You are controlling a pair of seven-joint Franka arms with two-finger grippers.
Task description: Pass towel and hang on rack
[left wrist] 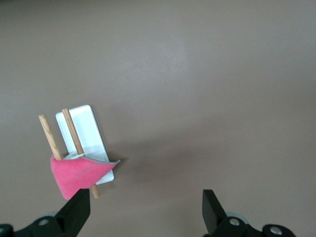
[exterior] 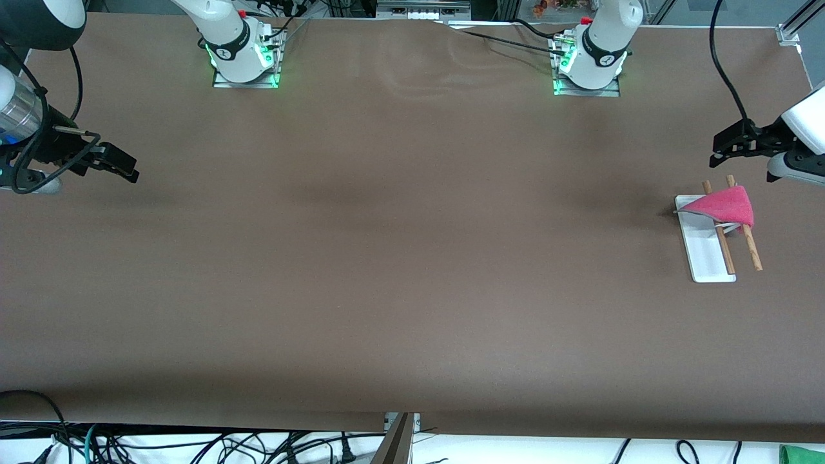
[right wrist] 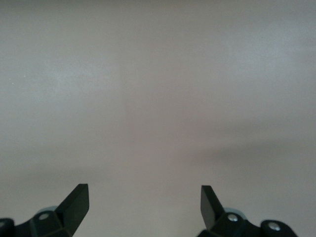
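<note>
The pink-red towel (exterior: 725, 205) hangs draped over the rack (exterior: 702, 248), a white flat base with two thin wooden rods, at the left arm's end of the table. Both also show in the left wrist view: the towel (left wrist: 76, 173) on the rack (left wrist: 86, 133). My left gripper (exterior: 731, 145) is open and empty in the air, well above the rack; in its own view (left wrist: 146, 210) the fingers stand wide apart. My right gripper (exterior: 116, 164) is open and empty over bare table at the right arm's end, as its own view (right wrist: 144, 205) shows.
The brown table (exterior: 399, 258) stretches wide between the two arms. The arm bases (exterior: 242, 55) stand along the edge farthest from the front camera. Cables (exterior: 193, 444) lie below the table's near edge.
</note>
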